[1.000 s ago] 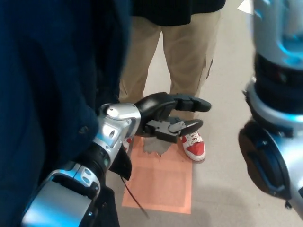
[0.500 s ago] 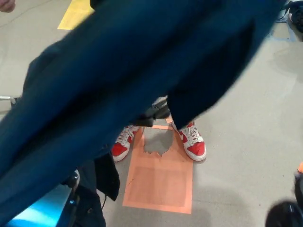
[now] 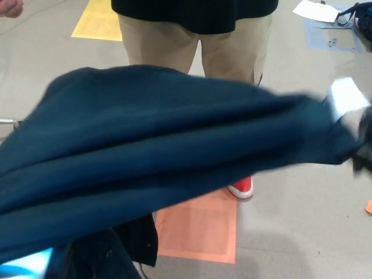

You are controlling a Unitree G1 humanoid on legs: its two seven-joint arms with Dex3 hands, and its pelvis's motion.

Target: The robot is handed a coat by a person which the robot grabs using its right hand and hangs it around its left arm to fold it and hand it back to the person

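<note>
Now the coat [image 3: 174, 151] lies as a broad dark-blue band across the frame. Its long axis runs from the lower left corner up to the right edge, where it narrows toward the right hand [image 3: 361, 136]. That hand is a blur of silver and black at the cloth's end. It looks to be the hand carrying the coat, but I cannot tell how far it is closed. The left hand is out of sight, presumably under the heavier lower-left mass, so the drape seems to turn on bringing the cloth down that way.

Half a second ago the coat slanted steeply from the upper right and hid the person [image 3: 197, 35]. It now sits lower and flatter, baring the tan trousers. It now covers one red shoe [image 3: 241, 187] more, and the dark fingers glimpsed beneath it then are hidden too.
</note>
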